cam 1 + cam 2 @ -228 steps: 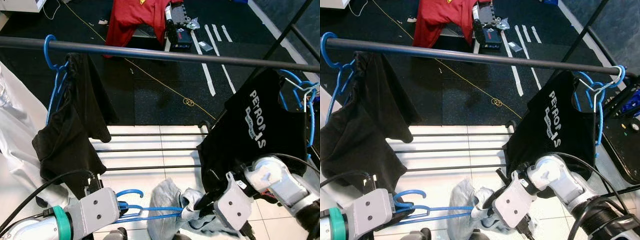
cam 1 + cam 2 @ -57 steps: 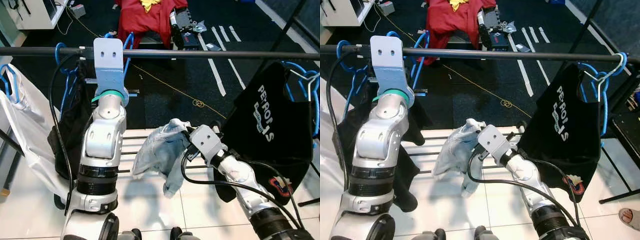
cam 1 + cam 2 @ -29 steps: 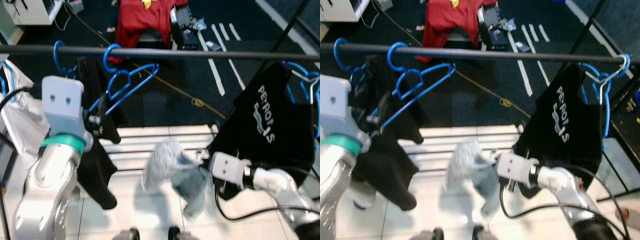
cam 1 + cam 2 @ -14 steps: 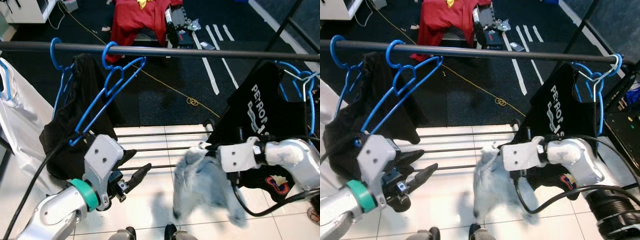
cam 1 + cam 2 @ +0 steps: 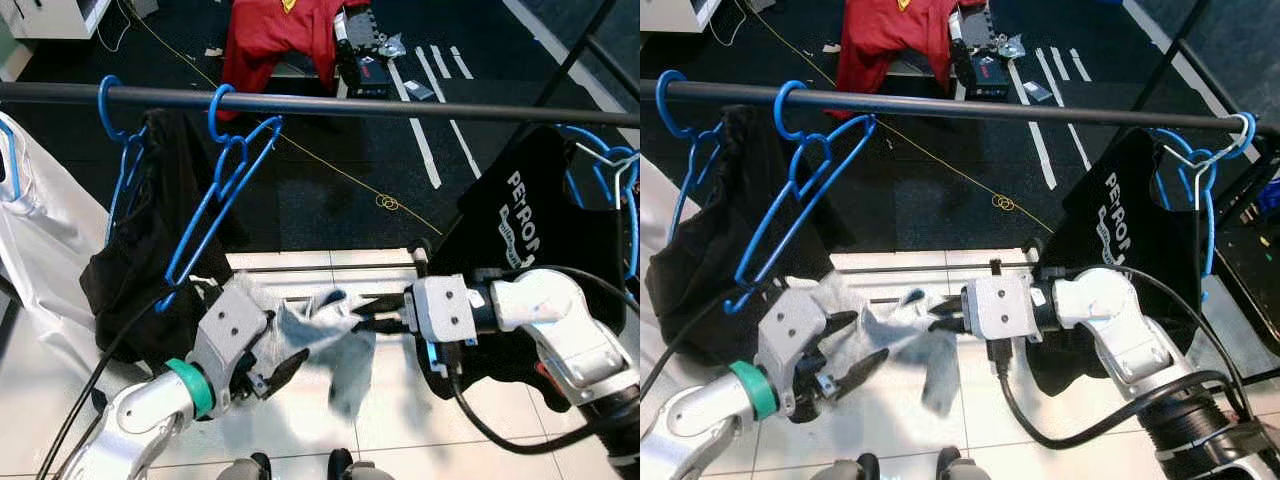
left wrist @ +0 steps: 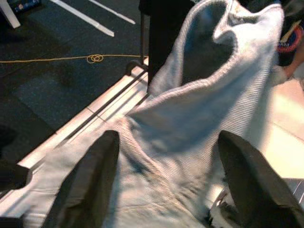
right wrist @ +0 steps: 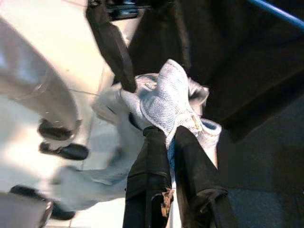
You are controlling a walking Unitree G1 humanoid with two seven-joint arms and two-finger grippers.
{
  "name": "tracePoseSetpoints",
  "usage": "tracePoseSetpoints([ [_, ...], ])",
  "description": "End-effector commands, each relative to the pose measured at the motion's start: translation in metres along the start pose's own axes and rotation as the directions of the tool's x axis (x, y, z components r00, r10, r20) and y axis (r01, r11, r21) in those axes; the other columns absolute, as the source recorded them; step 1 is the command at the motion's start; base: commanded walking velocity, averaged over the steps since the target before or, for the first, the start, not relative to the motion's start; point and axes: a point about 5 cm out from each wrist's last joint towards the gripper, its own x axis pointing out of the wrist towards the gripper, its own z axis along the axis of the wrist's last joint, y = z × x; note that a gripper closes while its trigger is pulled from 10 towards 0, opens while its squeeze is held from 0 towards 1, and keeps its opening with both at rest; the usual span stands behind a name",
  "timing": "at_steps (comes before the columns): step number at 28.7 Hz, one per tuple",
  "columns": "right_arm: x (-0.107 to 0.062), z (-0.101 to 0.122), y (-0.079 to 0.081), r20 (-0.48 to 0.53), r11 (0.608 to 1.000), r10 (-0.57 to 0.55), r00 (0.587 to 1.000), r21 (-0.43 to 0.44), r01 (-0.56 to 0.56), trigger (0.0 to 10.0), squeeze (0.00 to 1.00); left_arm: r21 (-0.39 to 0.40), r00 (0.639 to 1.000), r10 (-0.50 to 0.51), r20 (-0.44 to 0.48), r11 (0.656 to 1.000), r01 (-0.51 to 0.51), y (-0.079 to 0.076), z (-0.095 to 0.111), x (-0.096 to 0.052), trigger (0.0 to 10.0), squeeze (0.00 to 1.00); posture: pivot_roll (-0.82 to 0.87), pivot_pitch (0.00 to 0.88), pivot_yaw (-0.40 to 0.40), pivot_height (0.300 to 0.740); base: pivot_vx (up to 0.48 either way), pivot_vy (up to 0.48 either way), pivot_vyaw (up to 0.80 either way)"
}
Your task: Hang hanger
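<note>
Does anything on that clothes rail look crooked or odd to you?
Yes. The empty blue plastic hanger dangles askew from the dark metal rail, bare, while the pale grey garment meant for it is held by the right claw alone.

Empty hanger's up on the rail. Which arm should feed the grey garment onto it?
Right, probably. Its end effector is already shut on the garment, and the rail runs above it. The left end effector is open at the cloth, right below the hanger, better placed to steady that.
</note>
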Motion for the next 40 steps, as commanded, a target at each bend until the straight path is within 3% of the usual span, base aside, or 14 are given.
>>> tracePoseSetpoints([
  [1, -0.004, 0.003, -0.002, 0.001, 0.999, 0.033, 0.999, -0.012, -0.033, 10.0, 0.0, 0.015, 1.0, -0.009, -0.013, 1.0, 0.009, -0.004, -0.009, 0.0, 10.0, 1.0, -0.08, 0.181, -0.018, 0.74, 0.0, 0.0, 0.0],
  [5, -0.007, 0.006, -0.009, -0.009, 0.999, 0.041, 0.999, -0.028, -0.041, 10.0, 0.0, 0.033, 1.0, 0.004, -0.023, 0.999, -0.004, -0.002, -0.015, -0.003, 10.0, 1.0, -0.07, 0.178, -0.033, 0.74, 0.0, 0.0, 0.0],
  [6, -0.009, 0.008, -0.015, -0.01, 0.998, 0.039, 0.999, -0.045, -0.039, 10.0, 0.0, 0.006, 0.998, -0.049, -0.037, 0.999, 0.049, -0.007, -0.02, -0.008, 10.0, 0.9, -0.07, 0.175, -0.038, 0.74, 0.0, 0.0, 0.0],
  [7, -0.01, 0.011, -0.019, -0.01, 0.998, 0.037, 0.999, -0.057, -0.038, 10.0, 0.0, -0.016, 0.995, -0.091, -0.045, 0.996, 0.09, -0.011, -0.023, -0.012, 10.0, 0.9, -0.07, 0.175, -0.038, 0.74, 0.0, 0.0, 0.0],
  [8, -0.01, 0.014, -0.025, 0.0, 0.997, 0.018, 1.0, -0.075, -0.018, 10.0, 0.0, -0.064, 0.987, -0.152, -0.046, 0.987, 0.149, -0.018, -0.025, -0.015, 10.0, 0.0, -0.07, 0.175, -0.038, 0.74, 0.0, 0.0, 0.0],
  [13, -0.006, 0.02, -0.035, 0.024, 0.995, -0.016, 1.0, -0.095, 0.018, 10.0, 0.0, -0.146, 0.973, -0.231, -0.01, 0.963, 0.227, -0.029, -0.023, -0.014, 10.0, 0.0, -0.08, 0.172, -0.044, 0.74, 0.0, 0.0, 0.0],
  [16, 0.003, 0.026, -0.037, 0.063, 0.995, -0.008, 0.998, -0.099, 0.015, 10.0, 0.0, -0.212, 0.961, -0.263, 0.085, 0.938, 0.275, -0.037, -0.01, -0.002, 10.0, 0.0, -0.08, 0.169, -0.044, 0.74, 0.0, 0.0, 0.0],
  [18, 0.011, 0.031, -0.03, 0.096, 0.995, 0.049, 0.994, -0.094, -0.04, 10.0, 0.0, -0.213, 0.977, -0.162, 0.138, 0.959, 0.189, -0.029, 0.001, 0.018, 10.0, 0.0, -0.07, 0.17, -0.044, 0.74, 0.0, 0.0, 0.0],
  [19, 0.011, 0.031, -0.03, 0.096, 0.995, 0.049, 0.994, -0.094, -0.04, 10.0, 0.0, -0.213, 0.977, -0.162, 0.138, 0.959, 0.189, -0.029, 0.001, 0.018, 10.0, 0.0, -0.07, 0.17, -0.044, 0.74, 0.0, 0.0, 0.0],
  [20, 0.012, 0.033, -0.022, 0.106, 0.992, 0.104, 0.989, -0.085, -0.096, 10.0, 0.0, -0.181, 0.988, -0.039, 0.147, 0.981, 0.066, -0.017, 0.005, 0.031, 10.0, 0.0, -0.07, 0.171, -0.042, 0.74, 0.0, 0.0, 0.0],
  [28, 0.006, 0.032, -0.014, 0.078, 0.984, 0.171, 0.982, -0.068, -0.166, 10.0, 0.0, -0.128, 0.986, 0.047, 0.162, 0.991, -0.026, -0.003, 0.009, 0.031, 10.0, 0.0, -0.08, 0.172, -0.033, 0.74, 0.0, 0.0, 0.0],
  [33, 0.006, 0.032, -0.016, 0.088, 0.986, 0.161, 0.983, -0.063, -0.156, 10.0, 0.0, -0.088, 0.985, 0.068, 0.16, 0.995, -0.055, -0.004, 0.011, 0.033, 10.0, 0.0, -0.08, 0.172, -0.031, 0.74, 0.0, 0.0, 0.0],
  [36, 0.007, 0.033, -0.019, 0.095, 0.988, 0.147, 0.985, -0.066, -0.141, 10.0, 0.0, -0.04, 0.975, 0.186, 0.124, 0.982, -0.182, 0.007, 0.007, 0.031, 10.0, 0.0, -0.08, 0.176, -0.029, 0.74, 0.0, 0.0, 0.0],
  [40, 0.008, 0.036, -0.022, 0.113, 0.99, 0.132, 0.985, -0.06, -0.126, 10.0, 0.0, -0.049, 0.969, 0.213, 0.124, 0.977, -0.208, 0.006, 0.006, 0.031, 10.0, 0.0, -0.07, 0.177, -0.03, 0.74, 0.0, 0.0, 0.0],
])
